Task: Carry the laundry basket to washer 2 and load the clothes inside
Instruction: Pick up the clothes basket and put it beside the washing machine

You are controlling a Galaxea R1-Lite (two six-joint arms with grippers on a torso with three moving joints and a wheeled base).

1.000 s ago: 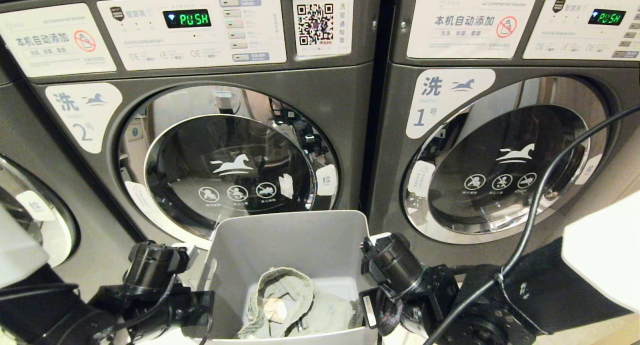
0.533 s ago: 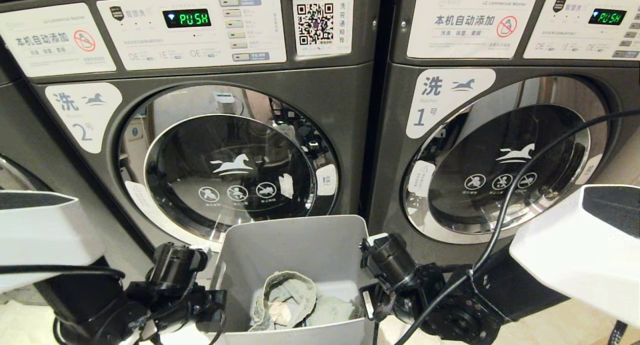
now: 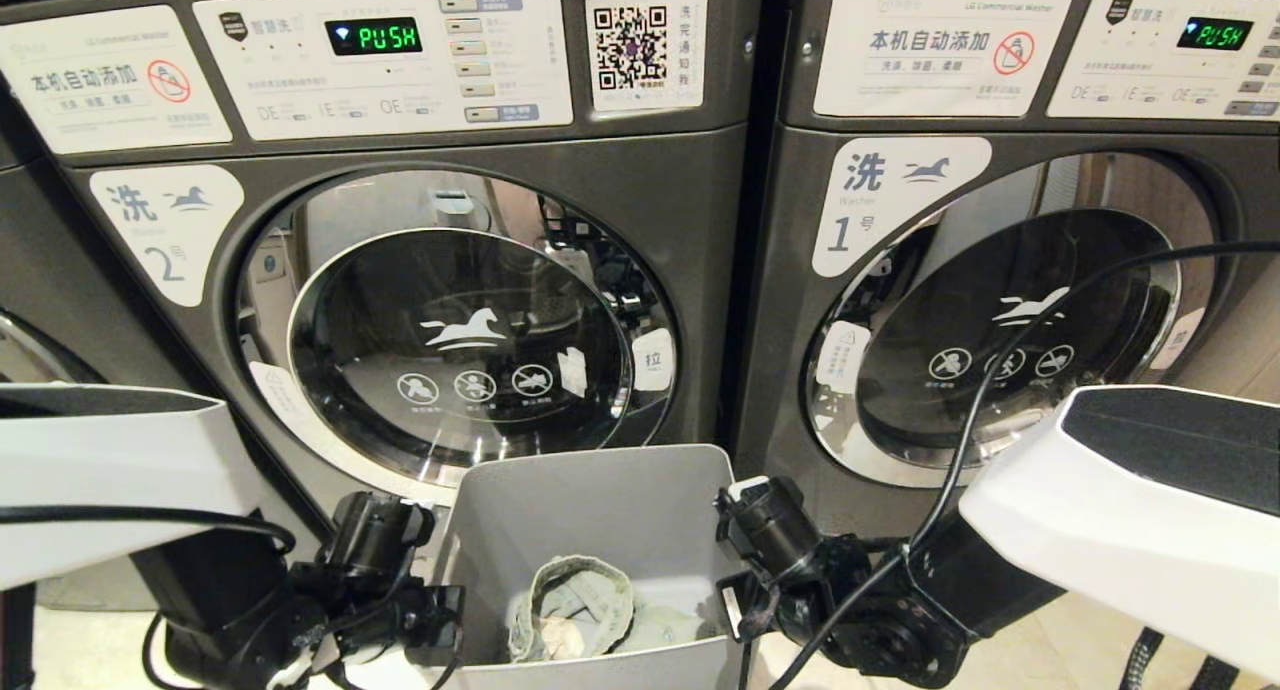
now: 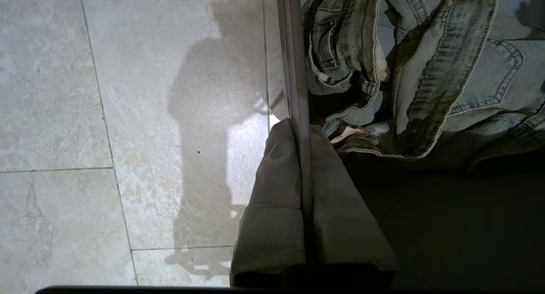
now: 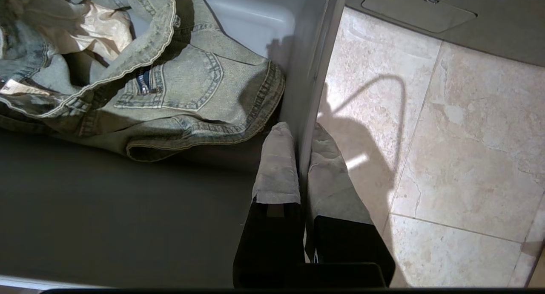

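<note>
The grey laundry basket point(image 3: 590, 500) hangs low in front of washer 2 point(image 3: 460, 350), whose chrome-ringed glass door is closed. Faded denim clothes point(image 3: 580, 610) lie bundled in the basket's bottom. My left gripper point(image 4: 298, 128) is shut on the basket's left wall point(image 4: 291, 51), one finger inside and one outside, with the clothes point(image 4: 425, 64) just beyond it. In the same way my right gripper point(image 5: 303, 130) is shut on the right wall point(image 5: 315, 38), close to the clothes point(image 5: 179, 85). In the head view both wrists flank the basket at the bottom edge.
Washer 1 point(image 3: 1000, 340) stands to the right of washer 2, door closed. Part of a third washer's door point(image 3: 30, 370) shows at far left. A black cable point(image 3: 1000, 390) loops across washer 1. Beige floor tiles point(image 4: 127, 115) lie under the basket.
The basket has sunk lower and shifted slightly right in front of washer 2, both grippers going down with it. The white upper parts of both arms have swung into the head view.
</note>
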